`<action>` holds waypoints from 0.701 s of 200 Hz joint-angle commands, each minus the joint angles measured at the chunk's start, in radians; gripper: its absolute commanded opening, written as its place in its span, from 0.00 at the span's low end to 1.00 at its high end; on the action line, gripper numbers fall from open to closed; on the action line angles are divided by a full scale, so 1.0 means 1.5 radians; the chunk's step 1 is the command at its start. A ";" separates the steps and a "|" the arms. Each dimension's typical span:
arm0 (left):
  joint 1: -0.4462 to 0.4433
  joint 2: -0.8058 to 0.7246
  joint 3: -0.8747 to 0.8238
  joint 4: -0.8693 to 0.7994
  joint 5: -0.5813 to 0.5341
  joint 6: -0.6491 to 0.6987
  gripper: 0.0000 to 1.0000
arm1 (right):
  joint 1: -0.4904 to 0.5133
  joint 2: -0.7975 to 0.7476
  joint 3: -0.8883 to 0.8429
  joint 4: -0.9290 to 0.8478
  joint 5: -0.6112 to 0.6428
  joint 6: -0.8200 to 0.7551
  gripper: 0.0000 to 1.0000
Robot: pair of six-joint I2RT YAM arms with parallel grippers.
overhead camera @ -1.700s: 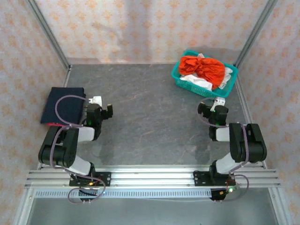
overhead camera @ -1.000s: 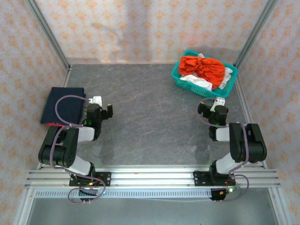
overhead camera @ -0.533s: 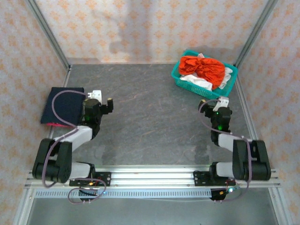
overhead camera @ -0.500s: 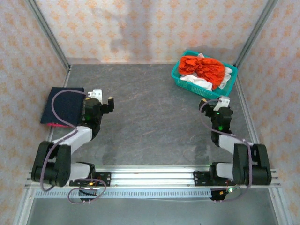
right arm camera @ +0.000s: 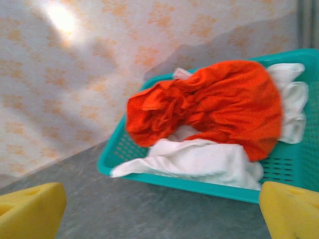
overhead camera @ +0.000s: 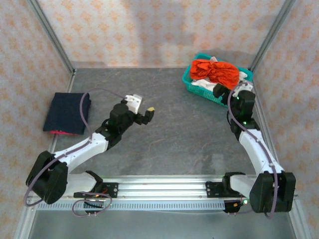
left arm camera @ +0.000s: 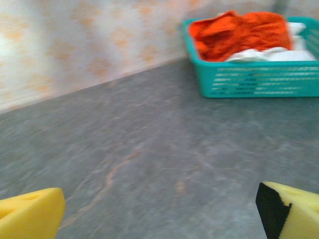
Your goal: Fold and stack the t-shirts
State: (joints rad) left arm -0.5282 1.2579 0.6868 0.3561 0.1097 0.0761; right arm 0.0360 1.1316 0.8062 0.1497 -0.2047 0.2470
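Observation:
A crumpled orange-red t-shirt (overhead camera: pixel 215 71) (right arm camera: pixel 214 107) (left arm camera: pixel 239 32) lies on top of white cloth (right arm camera: pixel 199 162) in the teal basket (overhead camera: pixel 199 87) at the back right. A folded dark navy t-shirt (overhead camera: pixel 67 112) lies flat at the table's left side. My right gripper (overhead camera: pixel 225 90) (right arm camera: pixel 159 211) stands open just in front of the basket's near rim, with nothing between its yellow pads (right arm camera: pixel 30 209). My left gripper (overhead camera: pixel 145 114) (left arm camera: pixel 159 209) is open over bare table near the middle, its yellow pads (left arm camera: pixel 291 209) wide apart and empty.
The grey table (overhead camera: pixel 169 129) stretches between the two arms. Patterned walls and metal corner posts (overhead camera: pixel 50 37) close in the back and sides. An aluminium rail (overhead camera: pixel 164 186) runs along the near edge. A pink edge (overhead camera: pixel 57 132) peeks out under the navy shirt.
Both arms have stretched out from their folded rest poses. The left gripper swung right toward the table's middle; the right gripper rose toward the basket. The shirts have not moved.

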 commanded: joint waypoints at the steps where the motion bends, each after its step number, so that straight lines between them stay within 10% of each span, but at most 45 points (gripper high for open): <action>1: -0.028 0.027 0.036 -0.020 0.090 0.033 1.00 | 0.051 0.080 0.089 -0.112 0.065 0.040 0.99; 140: -0.049 0.152 0.055 0.025 0.127 0.002 1.00 | 0.146 0.798 0.929 -0.573 0.086 0.074 0.79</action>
State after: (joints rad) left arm -0.5941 1.4681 0.7528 0.3565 0.2855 0.0952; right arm 0.2375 2.2303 2.0155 -0.5110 -0.0959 0.3805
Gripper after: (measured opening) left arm 0.999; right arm 0.814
